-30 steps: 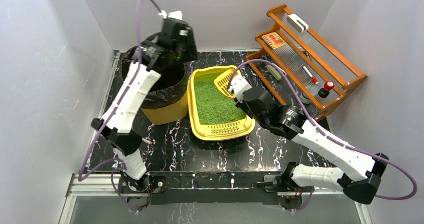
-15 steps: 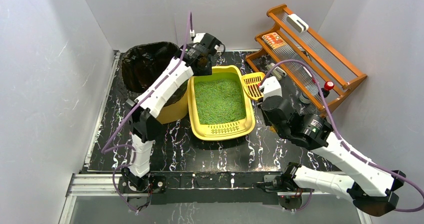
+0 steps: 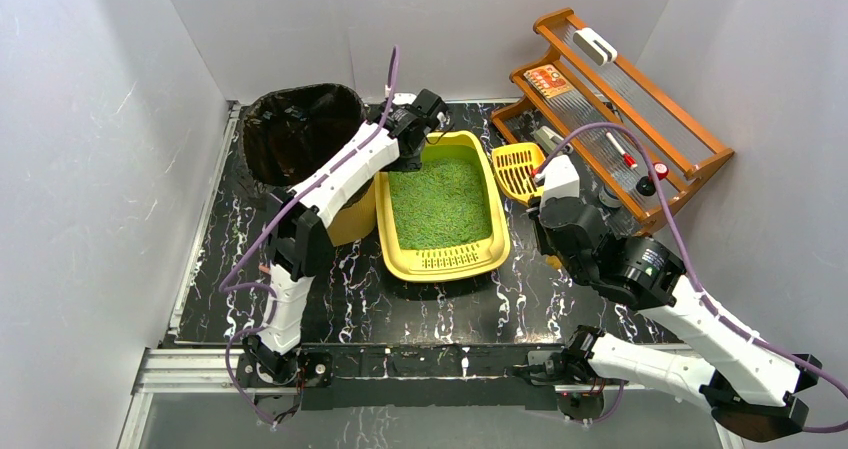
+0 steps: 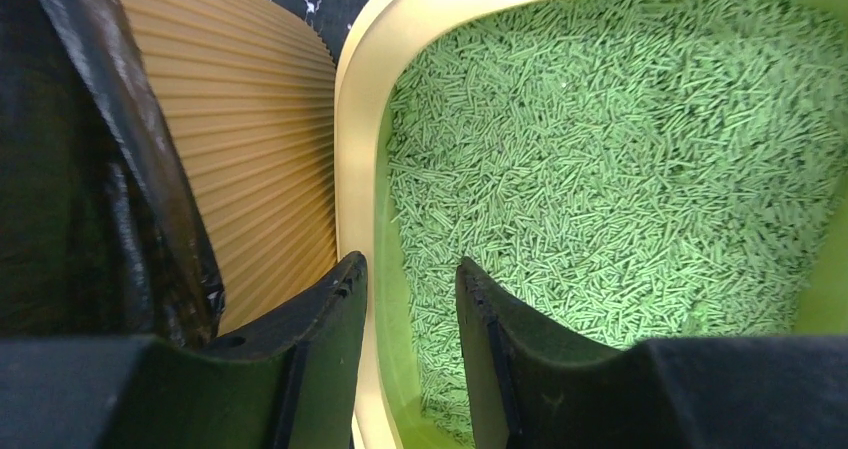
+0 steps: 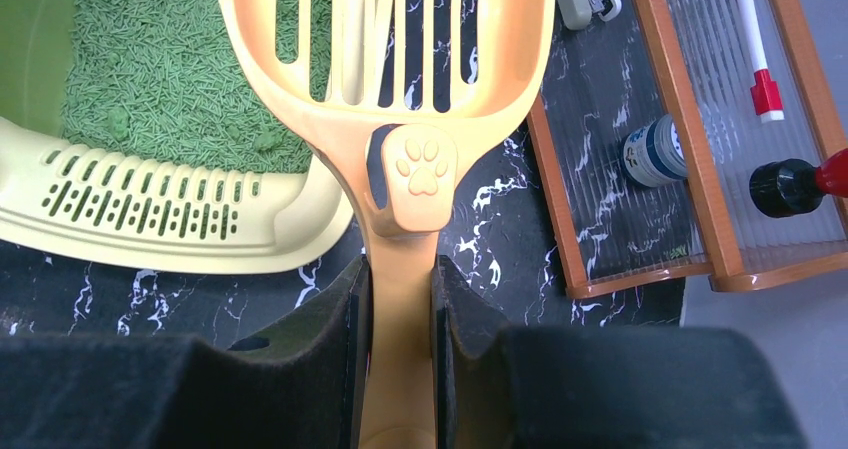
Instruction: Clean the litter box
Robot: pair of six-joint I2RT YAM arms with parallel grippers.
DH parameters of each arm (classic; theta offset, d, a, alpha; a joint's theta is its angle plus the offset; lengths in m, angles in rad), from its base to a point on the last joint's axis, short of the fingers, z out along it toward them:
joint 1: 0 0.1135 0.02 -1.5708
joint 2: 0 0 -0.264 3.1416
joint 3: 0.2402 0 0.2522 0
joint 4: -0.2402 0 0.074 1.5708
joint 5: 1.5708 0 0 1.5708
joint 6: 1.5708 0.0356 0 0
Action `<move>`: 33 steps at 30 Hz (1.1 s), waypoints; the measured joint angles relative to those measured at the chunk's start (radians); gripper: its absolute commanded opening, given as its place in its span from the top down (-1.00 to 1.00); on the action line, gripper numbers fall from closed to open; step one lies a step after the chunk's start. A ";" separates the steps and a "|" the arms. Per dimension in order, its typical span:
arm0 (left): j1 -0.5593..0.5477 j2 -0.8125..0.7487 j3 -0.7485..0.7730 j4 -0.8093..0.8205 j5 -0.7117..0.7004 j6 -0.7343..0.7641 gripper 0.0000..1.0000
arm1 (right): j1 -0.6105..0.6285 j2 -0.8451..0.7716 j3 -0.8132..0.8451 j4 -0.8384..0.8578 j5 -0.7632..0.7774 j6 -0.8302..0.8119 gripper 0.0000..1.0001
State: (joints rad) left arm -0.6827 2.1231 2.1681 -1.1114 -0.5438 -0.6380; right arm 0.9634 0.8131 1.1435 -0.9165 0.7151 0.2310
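Note:
The litter box point(image 3: 445, 262) is a yellow tray of green litter point(image 4: 620, 149) at the table's middle, its slotted grate point(image 5: 150, 209) at the near end. My left gripper point(image 3: 405, 159) is at the tray's far left corner. In the left wrist view it point(image 4: 410, 262) straddles the rim point(image 4: 355, 149), one finger outside and one inside over the litter, narrowed onto the wall. My right gripper point(image 5: 400, 269) is shut on the handle of the orange slotted scoop point(image 5: 420, 164). It holds the scoop point(image 3: 517, 169) just right of the tray, above the table.
A yellow bin with a black bag point(image 3: 300, 129) stands against the tray's left side; its ribbed wall point(image 4: 260, 169) is right beside my left finger. A wooden rack point(image 3: 620, 99) with a marker point(image 5: 757, 49) and small bottles stands at the back right, close to the scoop.
My left arm came down to the tray's far left corner and its jaws narrowed round the rim. My right arm carried the scoop out of the tray to the right.

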 measured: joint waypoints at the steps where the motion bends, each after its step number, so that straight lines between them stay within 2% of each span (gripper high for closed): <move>1: 0.000 0.000 -0.011 0.005 0.000 -0.002 0.25 | 0.000 0.000 0.000 0.001 0.002 -0.002 1.00; 5: 0.000 0.000 -0.061 0.026 -0.018 -0.002 0.10 | 0.000 0.000 0.000 0.009 0.006 -0.010 1.00; 10: 0.000 -0.002 -0.085 0.015 -0.048 -0.010 0.08 | 0.000 0.000 0.000 0.031 0.008 -0.026 1.00; 19: 0.002 -0.002 -0.176 0.069 -0.022 0.029 0.33 | 0.000 0.000 0.000 0.037 0.014 -0.033 1.00; 24: -0.001 -0.003 -0.186 0.107 0.006 0.134 0.46 | 0.000 0.000 0.000 0.037 0.020 -0.035 1.00; 33: -0.030 -0.059 -0.282 0.327 0.139 0.328 0.66 | 0.000 -0.017 0.000 0.036 0.036 -0.036 1.00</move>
State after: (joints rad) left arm -0.7128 2.0644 1.8862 -0.7845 -0.4049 -0.3096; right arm 0.9634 0.7963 1.1435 -0.8803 0.7509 0.1947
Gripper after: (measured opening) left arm 0.218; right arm 0.314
